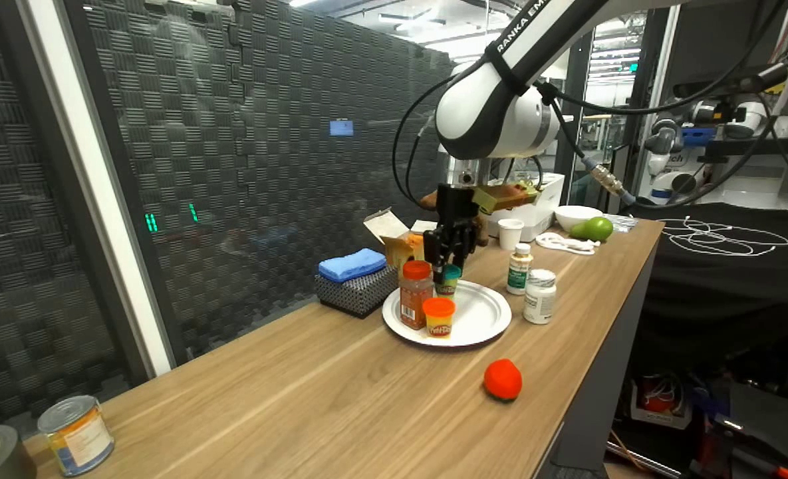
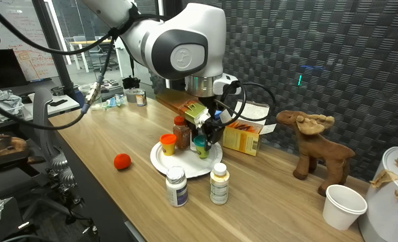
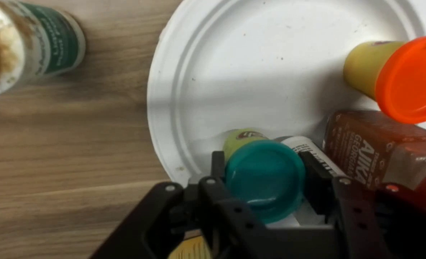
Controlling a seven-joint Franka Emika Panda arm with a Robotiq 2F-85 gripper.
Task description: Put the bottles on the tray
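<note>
Bottles (image 1: 415, 297) on tray (image 1: 479, 315), ball (image 1: 503, 379) outside

Red-cap brown jar (image 2: 182, 136), orange-lid tub (image 2: 168, 145) & teal-lid tub (image 2: 201, 149) stood on the rnd wht plate (image 2: 185, 163), w/ the gripper (image 2: 204, 141) right at the last one's lid. Squat wht btl (image 2: 176, 189) & slimmer cream btl (image 2: 219, 186) stood off the plate on the tabletop (image 2: 252, 201), where a red ball (image 2: 122, 161) also lay. Open yellow box (image 2: 240, 140) sat just bhd.

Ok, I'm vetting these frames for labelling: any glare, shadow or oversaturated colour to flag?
Wrist view: a soft shadow on the plate beside the orange-lidded tub, and small highlights on the teal lid; in an exterior view, the ball so saturated it looks nearly flat.
</note>
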